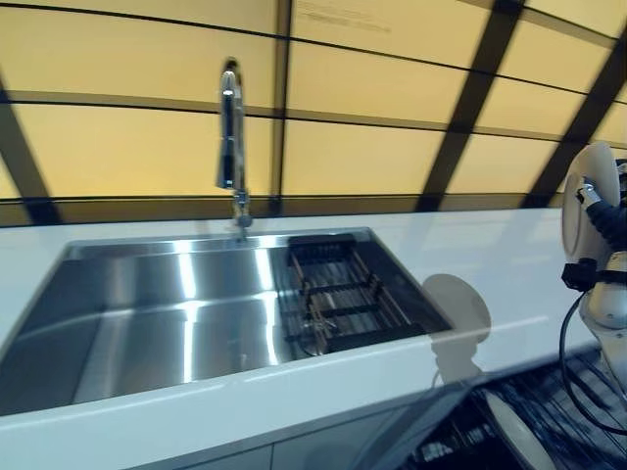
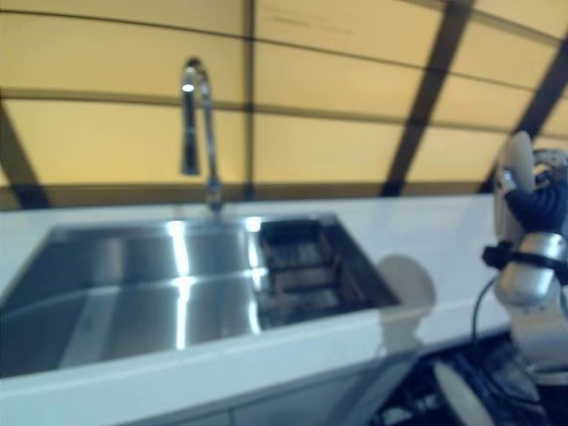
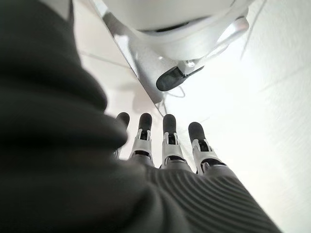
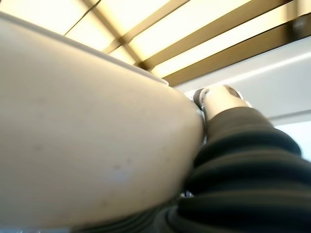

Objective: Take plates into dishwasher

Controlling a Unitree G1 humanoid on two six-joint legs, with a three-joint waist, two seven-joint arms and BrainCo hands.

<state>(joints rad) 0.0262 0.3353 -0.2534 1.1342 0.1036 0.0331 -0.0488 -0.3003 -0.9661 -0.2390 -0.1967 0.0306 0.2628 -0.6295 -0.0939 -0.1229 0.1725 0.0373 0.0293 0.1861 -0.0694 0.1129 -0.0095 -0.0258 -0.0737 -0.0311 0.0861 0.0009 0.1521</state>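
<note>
The right hand pinches a round white plate upright on edge; the open dishwasher rack lies at six o'clock below it.

We see the white table left of the raised right robot hand, holding a steel sink with a dark rack.

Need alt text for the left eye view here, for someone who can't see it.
The robot's right hand holds a white plate upright at the right edge, above a white counter. A steel sink with a tall faucet and a dark rack fills the middle.
</note>
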